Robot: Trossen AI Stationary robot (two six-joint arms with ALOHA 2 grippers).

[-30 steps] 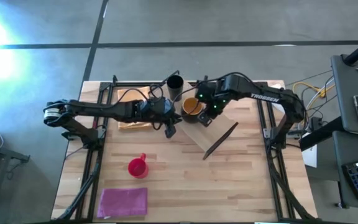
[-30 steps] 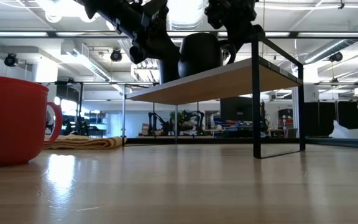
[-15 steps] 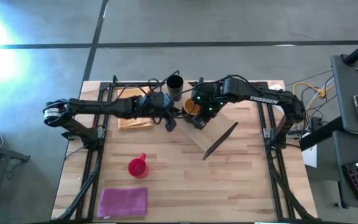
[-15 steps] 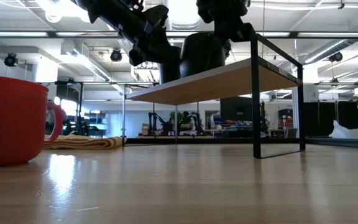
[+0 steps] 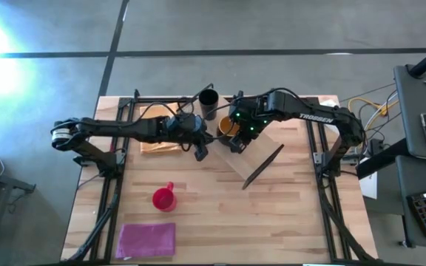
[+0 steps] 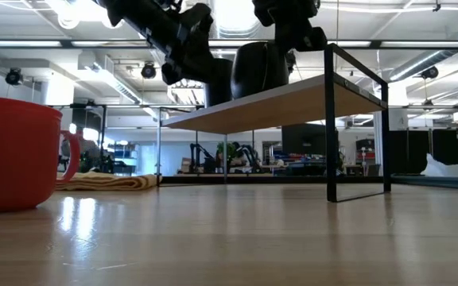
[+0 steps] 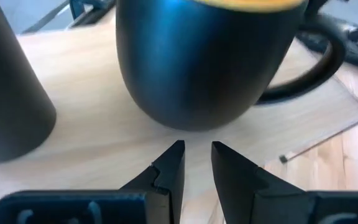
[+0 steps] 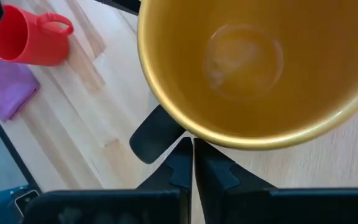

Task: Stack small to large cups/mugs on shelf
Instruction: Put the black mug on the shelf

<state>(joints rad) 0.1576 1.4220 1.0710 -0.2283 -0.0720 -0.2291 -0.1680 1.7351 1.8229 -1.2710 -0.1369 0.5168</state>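
The dark mug with the yellow inside [image 5: 228, 125] stands by its base on the light-wood shelf [image 5: 261, 151], near the shelf's far end. The narrow black cup [image 5: 208, 100] stands on the shelf just beyond it. The red mug [image 5: 165, 197] stands on the table, near left. My left gripper [image 7: 196, 149] is narrowly open and slanted down. It is just short of the dark mug's lower wall [image 7: 191, 118] and holds nothing. My right gripper [image 8: 192, 152] is shut, pointing down beside the mug's rim [image 8: 229, 140]. Both grippers show above the shelf in the low view, where the mug [image 6: 259, 70] also shows. My right gripper's shut fingers [image 8: 182, 163] come from above and stand right against the outside of the dark mug, under its rim [image 8: 185, 127]. The rim hides the fingertips, so I cannot tell whether they touch the wall. The mug stands upright on the shelf.
An orange-tan cloth [image 5: 161, 144] lies under my left arm. A purple mat [image 5: 146, 240] lies at the near left corner. The shelf's dark end frame [image 5: 263, 166] slants across the table's middle. Bare tabletop [image 5: 272, 214] lies to the near right.
My right gripper has gone a little toward the table's left, to the dark mug's side. In the low view the mug's handle showed on its right a second ago; now the handle points toward the camera.
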